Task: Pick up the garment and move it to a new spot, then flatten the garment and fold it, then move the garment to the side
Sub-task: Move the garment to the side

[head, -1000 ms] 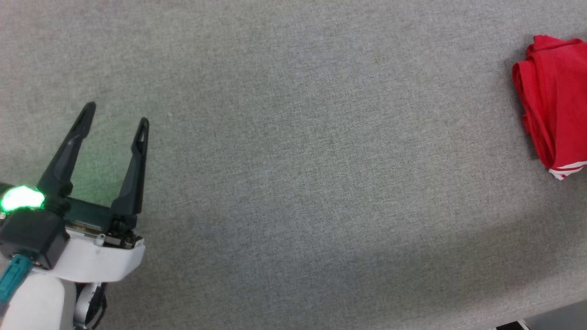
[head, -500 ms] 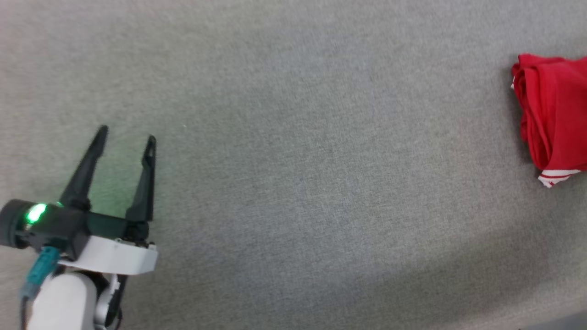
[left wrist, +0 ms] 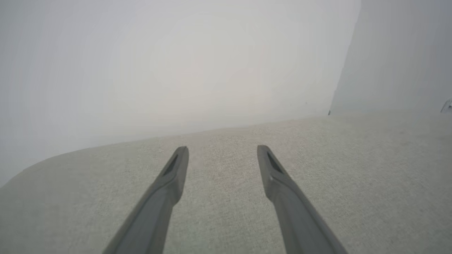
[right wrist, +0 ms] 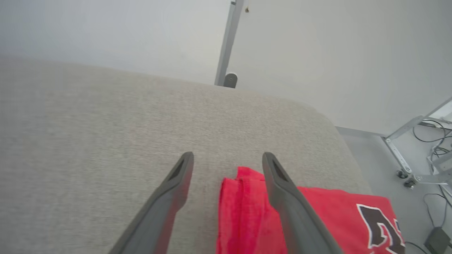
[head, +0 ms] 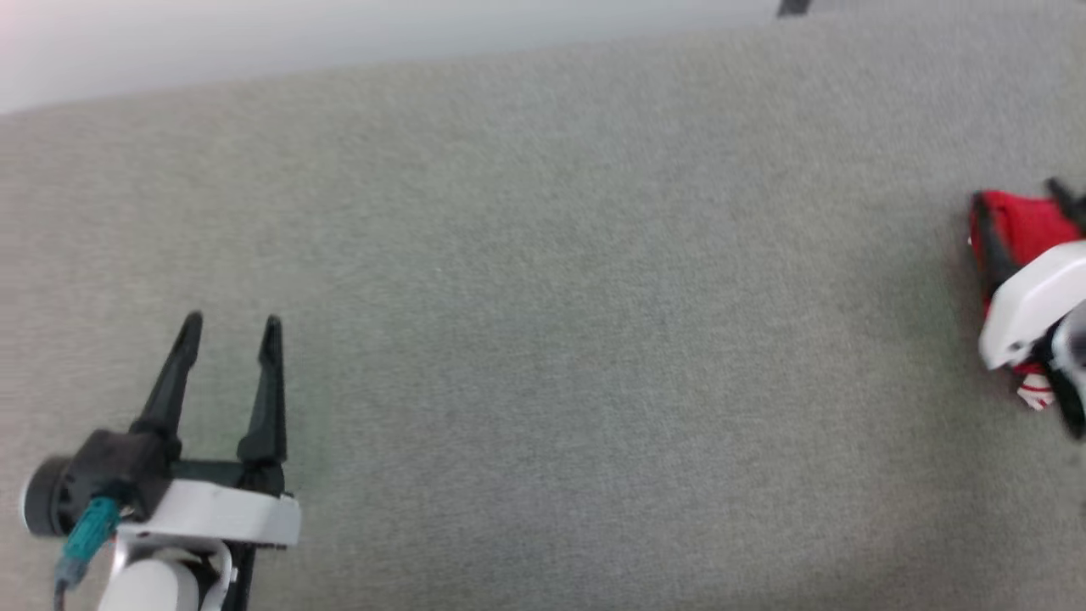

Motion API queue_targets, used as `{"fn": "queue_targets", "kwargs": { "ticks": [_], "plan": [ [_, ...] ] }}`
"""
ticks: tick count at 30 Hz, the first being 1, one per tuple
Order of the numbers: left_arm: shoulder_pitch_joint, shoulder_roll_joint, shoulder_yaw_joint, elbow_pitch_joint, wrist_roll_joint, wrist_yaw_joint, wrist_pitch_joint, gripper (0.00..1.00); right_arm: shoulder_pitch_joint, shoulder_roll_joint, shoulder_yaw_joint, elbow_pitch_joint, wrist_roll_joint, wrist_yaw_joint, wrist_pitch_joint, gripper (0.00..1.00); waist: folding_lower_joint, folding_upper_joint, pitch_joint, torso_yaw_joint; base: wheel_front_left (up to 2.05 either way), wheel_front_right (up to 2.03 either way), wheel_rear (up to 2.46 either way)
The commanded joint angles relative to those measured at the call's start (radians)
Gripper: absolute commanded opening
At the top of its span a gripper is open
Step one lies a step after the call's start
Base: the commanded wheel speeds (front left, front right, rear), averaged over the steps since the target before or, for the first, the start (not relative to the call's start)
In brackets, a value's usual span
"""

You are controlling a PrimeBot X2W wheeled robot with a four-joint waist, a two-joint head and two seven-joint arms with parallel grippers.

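Right wrist view: right gripper [right wrist: 227, 157], jaws spread and empty, over the soft, light jersey [right wrist: 325, 215]'s folded left edge, likely the best pinch point.

**One high, two low**

The head view looks steeply down on the grey surface [head: 543, 339]. Both wrist views skim close over it toward a pale wall [left wrist: 176, 70]. Head and right wrist views share the red garment [head: 1018, 225].
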Motion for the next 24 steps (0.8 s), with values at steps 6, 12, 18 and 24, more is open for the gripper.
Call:
{"fn": "queue_targets", "kwargs": {
  "ticks": [6, 12, 18, 24],
  "plan": [
    [0.054, -0.039, 0.046, 0.064, -0.067, -0.019, 0.0, 1.0, 0.134, 0.067, 0.07, -0.07, 0.086, -0.002, -0.056, 1.0, 0.0, 0.0, -0.134, 0.095, 0.0, 0.0, 0.0],
    [0.086, -0.041, 0.054, 0.102, -0.049, -0.024, 0.0, 1.0, 0.22, 0.109, 0.112, -0.114, 0.123, -0.002, -0.139, 1.0, 0.0, 0.0, -0.189, 0.122, 0.0, 0.0, 0.0],
    [0.161, -0.058, 0.071, 0.1, -0.039, -0.016, 0.0, 1.0, 0.313, 0.125, 0.112, -0.155, 0.137, -0.002, -0.21, 1.0, 0.0, 0.0, -0.257, 0.125, 0.0, 0.0, 0.0],
    [0.226, -0.071, 0.085, 0.074, -0.036, -0.011, 0.0, 1.0, 0.392, 0.114, 0.057, -0.222, 0.127, -0.002, -0.226, 1.0, 0.0, 0.0, -0.288, 0.122, 0.0, 0.0, 0.0]
  ]
}}
